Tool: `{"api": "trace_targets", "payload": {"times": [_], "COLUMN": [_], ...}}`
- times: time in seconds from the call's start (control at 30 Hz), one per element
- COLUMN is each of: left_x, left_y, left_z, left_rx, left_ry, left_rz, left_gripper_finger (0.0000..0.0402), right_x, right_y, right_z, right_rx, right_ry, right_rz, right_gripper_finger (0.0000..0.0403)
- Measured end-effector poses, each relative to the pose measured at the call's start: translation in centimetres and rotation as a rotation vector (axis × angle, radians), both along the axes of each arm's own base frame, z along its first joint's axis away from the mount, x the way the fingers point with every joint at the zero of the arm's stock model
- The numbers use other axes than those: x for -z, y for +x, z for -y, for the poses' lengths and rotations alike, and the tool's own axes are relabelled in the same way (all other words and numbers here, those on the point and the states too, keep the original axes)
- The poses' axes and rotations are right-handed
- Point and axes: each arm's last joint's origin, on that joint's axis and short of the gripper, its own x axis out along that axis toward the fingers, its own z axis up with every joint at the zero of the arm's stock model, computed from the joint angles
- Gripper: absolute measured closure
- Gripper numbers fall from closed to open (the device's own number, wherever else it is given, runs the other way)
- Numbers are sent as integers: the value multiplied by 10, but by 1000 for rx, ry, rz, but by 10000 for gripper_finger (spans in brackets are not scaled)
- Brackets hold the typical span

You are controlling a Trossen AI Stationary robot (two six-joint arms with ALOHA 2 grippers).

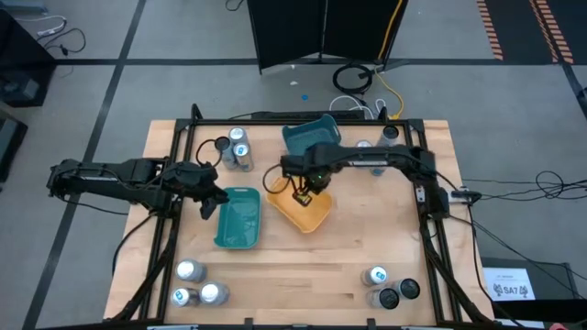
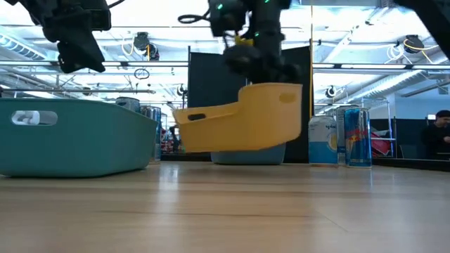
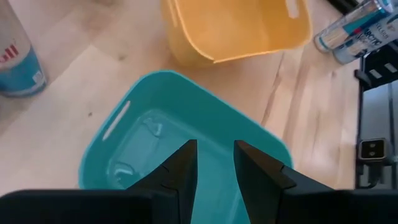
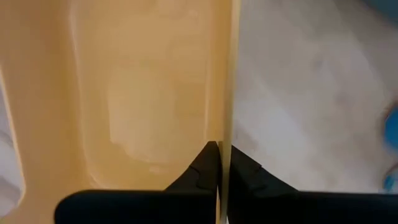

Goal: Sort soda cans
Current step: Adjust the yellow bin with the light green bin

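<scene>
Orange plastic: the right gripper (image 1: 304, 190) is pinched shut on the wall of the orange tray (image 1: 310, 214) and holds it tilted, off the table. No can is in it. The nearest soda cans (image 1: 240, 148) stand at ten o'clock from it, closer to the empty, part-open left gripper (image 1: 213, 199).

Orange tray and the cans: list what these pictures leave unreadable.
- Orange tray, high view: the right gripper, shut on its wall, covers part of the inside.
- Cans at the near right corner, high view: too small to read labels.
- Teal tray, left wrist view: near end hidden behind the left gripper.
</scene>
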Motion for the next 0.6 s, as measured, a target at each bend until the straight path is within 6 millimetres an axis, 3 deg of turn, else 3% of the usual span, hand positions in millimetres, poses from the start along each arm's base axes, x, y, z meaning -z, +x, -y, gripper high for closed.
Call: {"api": "trace_targets", "payload": {"times": [0.17, 0.33, 0.6], "left_x": [0, 0, -2], "left_y": [0, 0, 2], "left_z": [0, -1, -1], "left_rx": [47, 44, 21], "left_ry": [65, 72, 93], "left_rz": [1, 0, 31], "left_gripper_finger": [287, 287, 287], "right_x": [6, 19, 42], "right_y": [-28, -37, -35], "right_z": [-26, -52, -88], "right_rx": [276, 555, 706], "right_ry": [27, 50, 72], "right_rz": [155, 422, 401], "right_gripper_finger": [402, 402, 403]}}
